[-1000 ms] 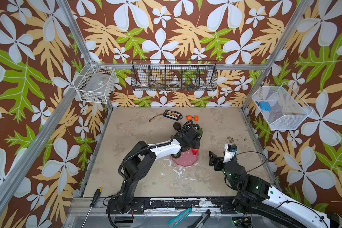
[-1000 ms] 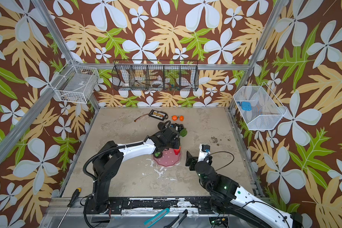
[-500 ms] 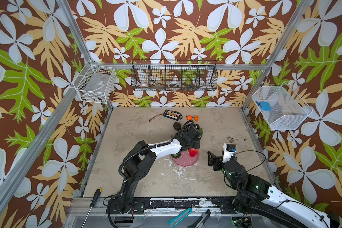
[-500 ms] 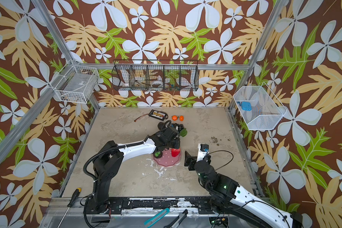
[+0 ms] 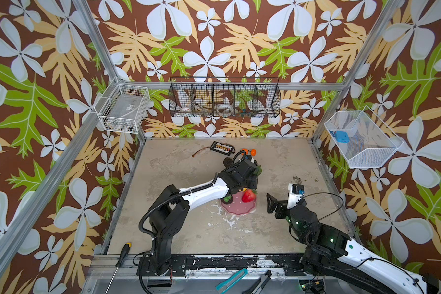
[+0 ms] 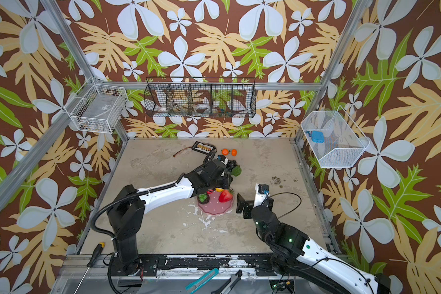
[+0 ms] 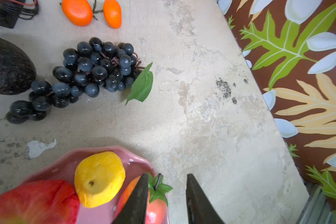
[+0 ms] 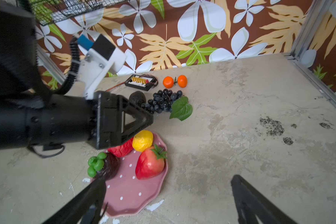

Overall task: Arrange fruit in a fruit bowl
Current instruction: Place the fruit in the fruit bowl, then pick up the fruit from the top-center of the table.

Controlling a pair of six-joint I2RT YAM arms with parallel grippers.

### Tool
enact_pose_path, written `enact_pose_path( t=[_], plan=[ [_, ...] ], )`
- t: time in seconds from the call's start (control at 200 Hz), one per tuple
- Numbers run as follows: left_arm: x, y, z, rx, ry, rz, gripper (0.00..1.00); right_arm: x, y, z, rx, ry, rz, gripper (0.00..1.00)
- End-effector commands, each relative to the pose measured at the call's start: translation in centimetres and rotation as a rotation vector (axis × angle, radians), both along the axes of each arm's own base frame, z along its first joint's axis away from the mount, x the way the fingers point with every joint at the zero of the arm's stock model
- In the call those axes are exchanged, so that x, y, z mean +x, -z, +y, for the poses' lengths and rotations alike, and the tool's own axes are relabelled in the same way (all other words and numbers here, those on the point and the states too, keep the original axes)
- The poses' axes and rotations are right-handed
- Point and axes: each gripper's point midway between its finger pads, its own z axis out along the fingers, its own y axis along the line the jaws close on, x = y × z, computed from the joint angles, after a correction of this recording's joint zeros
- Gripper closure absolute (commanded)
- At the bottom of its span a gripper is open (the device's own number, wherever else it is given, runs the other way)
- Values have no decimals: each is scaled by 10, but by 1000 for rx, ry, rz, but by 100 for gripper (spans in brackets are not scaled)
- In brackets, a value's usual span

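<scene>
Pink bowl (image 8: 132, 201): four fruits (image 8: 143, 140) in; your left gripper (image 7: 166, 175) parted, empty; right gripper (image 8: 169, 177) wide, empty; next, probably: far grapes (image 7: 93, 71).

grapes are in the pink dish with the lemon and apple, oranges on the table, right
No: the grape bunch lies on the table outside the pink dish, as the right wrist view shows. Lemon and apple are in it, oranges on the table.

Brown wallpaper (image 5: 214, 38) with white flowers and green leaves on every wall; a black wire basket (image 5: 224, 98) at the back, white wire baskets (image 5: 124, 108) either side; mottled beige desk (image 5: 178, 165).
</scene>
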Motion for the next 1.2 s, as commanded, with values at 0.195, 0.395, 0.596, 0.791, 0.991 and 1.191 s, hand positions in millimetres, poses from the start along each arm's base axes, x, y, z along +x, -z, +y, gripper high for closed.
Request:
enact_pose_path(
  t=[0.195, 0.395, 0.596, 0.791, 0.991, 1.191],
  plan=[
    [-21, -52, 110, -123, -159, -155, 49, 55, -17, 15, -51, -114, 84, 0],
    [-52, -56, 201, -199, -349, -263, 33, 93, -7, 47, -144, -222, 145, 1],
    [-85, -24, 246, -258, -433, -317, 28, 138, 6, 85, -222, -322, 207, 0],
    [-101, -3, 265, -261, -441, -370, 20, 188, 39, 113, -283, -392, 334, 3],
    [-106, 10, 263, -253, -395, -392, 14, 225, 60, 137, -274, -432, 380, 3],
    [-105, 11, 262, -260, -395, -398, 11, 256, 87, 155, -314, -458, 428, 5]
  ],
)
